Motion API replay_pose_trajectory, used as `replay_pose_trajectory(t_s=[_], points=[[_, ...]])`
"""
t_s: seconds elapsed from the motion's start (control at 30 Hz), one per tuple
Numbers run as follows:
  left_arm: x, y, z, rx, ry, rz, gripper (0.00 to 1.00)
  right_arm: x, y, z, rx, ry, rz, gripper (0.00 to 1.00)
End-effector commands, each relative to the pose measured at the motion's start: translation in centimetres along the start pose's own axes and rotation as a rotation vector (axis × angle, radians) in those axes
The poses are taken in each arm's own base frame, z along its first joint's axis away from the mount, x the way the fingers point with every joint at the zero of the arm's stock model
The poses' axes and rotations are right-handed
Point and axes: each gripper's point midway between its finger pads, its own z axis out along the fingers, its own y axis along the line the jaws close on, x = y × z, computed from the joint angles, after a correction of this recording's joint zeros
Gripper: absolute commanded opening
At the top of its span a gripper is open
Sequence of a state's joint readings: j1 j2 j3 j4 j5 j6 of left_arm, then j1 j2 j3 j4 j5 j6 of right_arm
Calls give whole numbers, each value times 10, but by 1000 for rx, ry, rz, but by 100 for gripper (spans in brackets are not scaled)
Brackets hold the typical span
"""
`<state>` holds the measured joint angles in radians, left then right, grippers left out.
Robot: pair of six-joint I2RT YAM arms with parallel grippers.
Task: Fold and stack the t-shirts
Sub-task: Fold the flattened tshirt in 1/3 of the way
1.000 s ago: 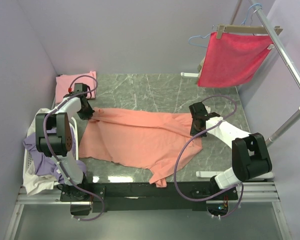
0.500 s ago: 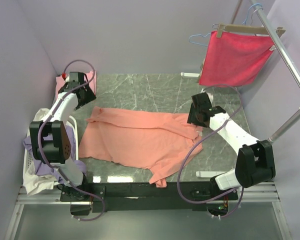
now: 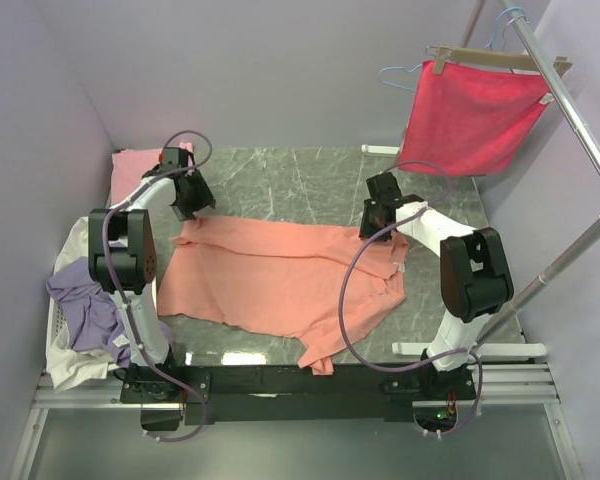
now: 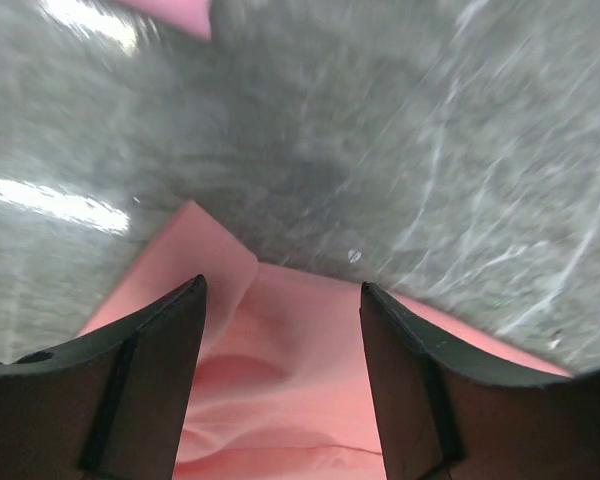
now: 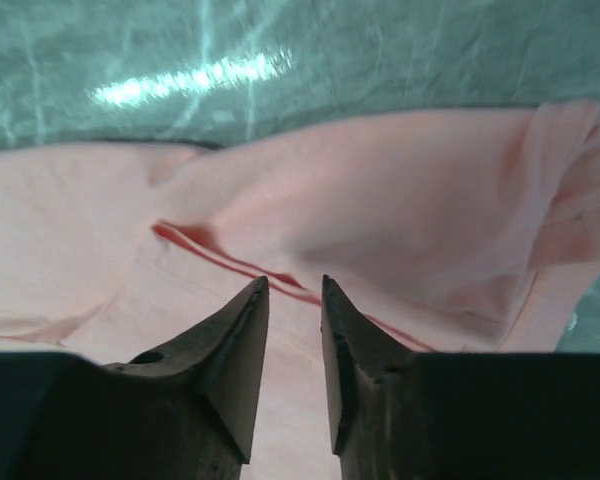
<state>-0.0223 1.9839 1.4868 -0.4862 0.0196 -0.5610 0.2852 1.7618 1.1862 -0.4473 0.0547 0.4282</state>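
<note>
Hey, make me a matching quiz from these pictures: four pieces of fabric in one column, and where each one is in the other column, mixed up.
Column one
1. salmon-orange t-shirt
2. light pink t-shirt
3. lavender t-shirt
4. crimson cloth

Column two
A. hanging up at the far right
B. heaped in the white basket on the left
C. spread over the middle of the table
D. lying at the table's far left corner

Pairs: 1-C, 2-D, 3-B, 4-A

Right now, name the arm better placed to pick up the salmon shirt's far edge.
Probably left: the left fingers stand wide apart over a far corner of the salmon shirt. The right fingers are nearly together.
</note>
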Motion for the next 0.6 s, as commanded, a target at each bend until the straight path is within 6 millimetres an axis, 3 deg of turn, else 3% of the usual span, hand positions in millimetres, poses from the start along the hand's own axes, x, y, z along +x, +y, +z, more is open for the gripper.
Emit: replay_pose_trajectory(t_s=[0.0, 0.2, 0.4, 0.57], points=[[9, 5, 1, -27, 23, 32, 66, 7, -3, 3, -20, 10, 31, 32], [10, 27, -3, -122, -11, 26, 70, 46, -22, 18, 10, 96, 41, 25], [-10, 29, -25, -144, -114, 11, 80, 50, -23, 16, 5, 97, 39, 25], [0, 40, -2, -190, -45, 6, 72, 50, -24, 17, 8, 101, 33, 25]])
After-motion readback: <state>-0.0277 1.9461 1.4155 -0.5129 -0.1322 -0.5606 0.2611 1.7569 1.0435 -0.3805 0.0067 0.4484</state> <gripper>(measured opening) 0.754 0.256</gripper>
